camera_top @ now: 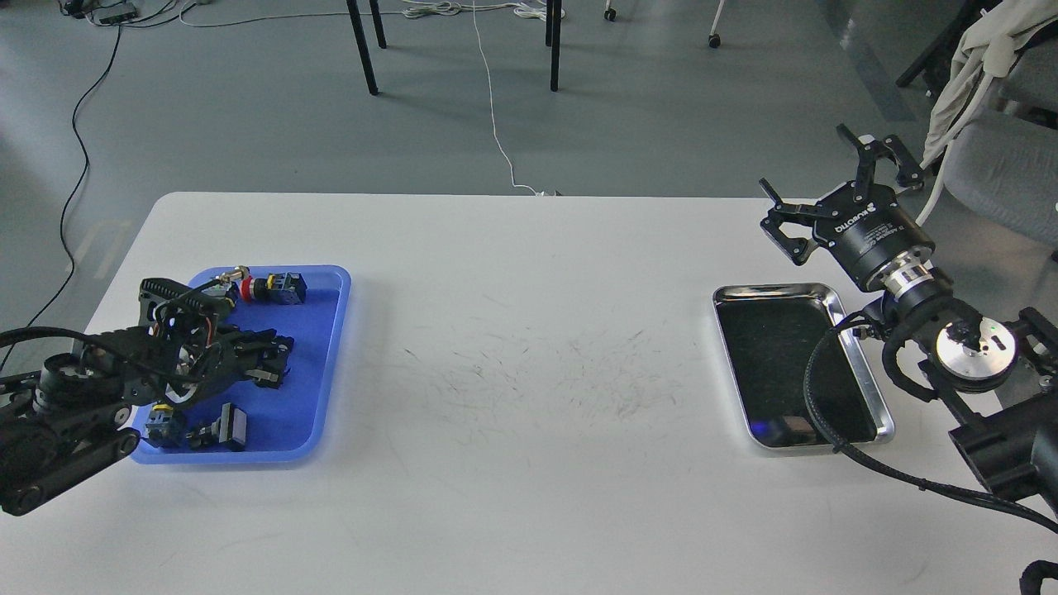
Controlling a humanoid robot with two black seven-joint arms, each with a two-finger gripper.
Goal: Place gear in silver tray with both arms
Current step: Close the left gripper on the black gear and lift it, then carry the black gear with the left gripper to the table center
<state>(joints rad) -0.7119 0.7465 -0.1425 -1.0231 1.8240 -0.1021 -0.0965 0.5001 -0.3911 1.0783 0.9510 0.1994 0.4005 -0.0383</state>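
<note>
The silver tray (pixel 773 290) lies at the right of the white table, its dark floor bare. My right gripper (pixel 835 190) hovers behind and above the tray's far right corner, fingers spread wide and empty. My left gripper (pixel 271 360) is low inside the blue tray (pixel 335 330) at the left, its dark fingers among dark parts. Its fingers are closing, but I cannot tell whether they hold anything. I cannot pick out a gear for certain; a pale ring (pixel 177 390) shows under the left wrist.
The blue tray also holds a red-and-black button part (pixel 263 287) at its far edge and small black parts (pixel 216 430) at its near edge. A chair with cloth (pixel 992 124) stands past the table's right edge. Table legs and cables lie on the floor behind.
</note>
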